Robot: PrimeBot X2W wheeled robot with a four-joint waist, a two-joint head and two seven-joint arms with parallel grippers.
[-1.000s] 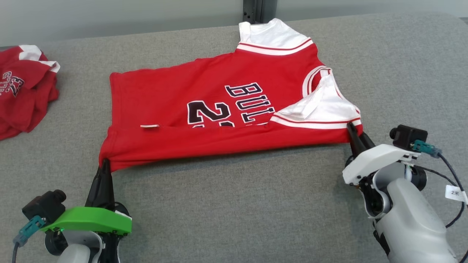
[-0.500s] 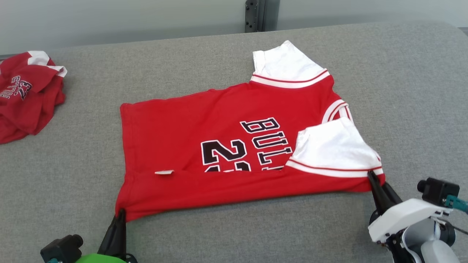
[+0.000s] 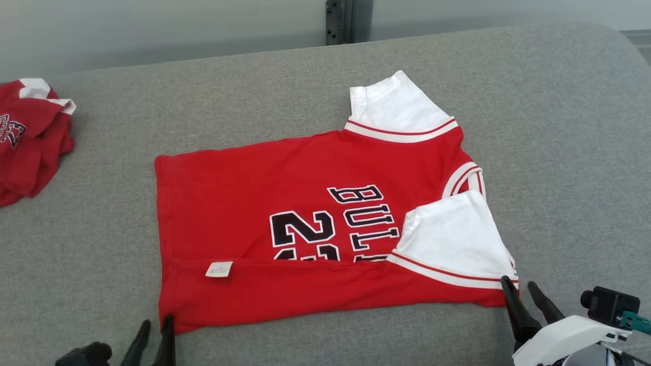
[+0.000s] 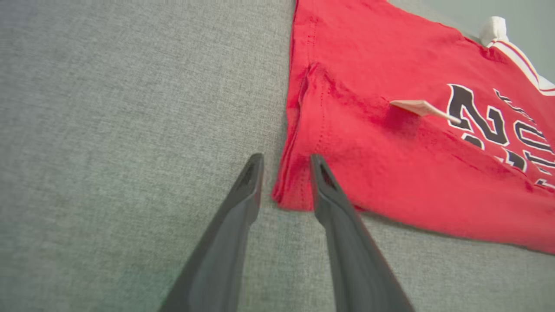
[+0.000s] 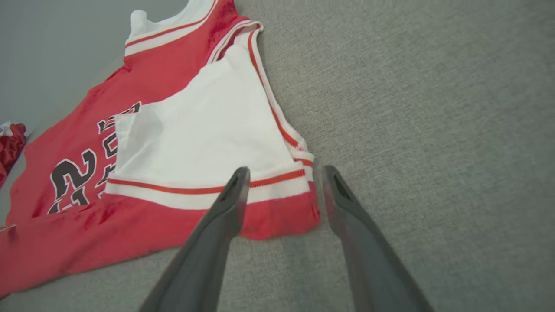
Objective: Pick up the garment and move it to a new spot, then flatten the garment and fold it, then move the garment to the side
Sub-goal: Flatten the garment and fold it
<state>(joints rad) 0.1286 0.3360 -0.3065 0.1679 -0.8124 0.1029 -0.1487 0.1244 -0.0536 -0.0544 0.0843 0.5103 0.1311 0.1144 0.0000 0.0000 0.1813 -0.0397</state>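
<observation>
Grey padded tabletop (image 3: 305, 81) carries the red Bulls jersey (image 3: 244, 203) at its middle, near edge folded over. Having pinched its near corners a moment ago, the left gripper (image 3: 156, 325) and right gripper (image 3: 518, 283) now stand spread, cloth released; the first fold looks laid, the next is due.

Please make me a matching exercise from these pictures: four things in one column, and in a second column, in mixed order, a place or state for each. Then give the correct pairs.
Things
1. left gripper
2. right gripper
3. white tag
4. second red garment

Places or states
A. crumpled at the far left of the grey surface
B. open, at the white-sleeve corner of the jersey
C. on the folded-over near strip of the jersey
D. open, at the red hem corner of the jersey

Pairs: 1-D, 2-B, 3-C, 4-A
</observation>
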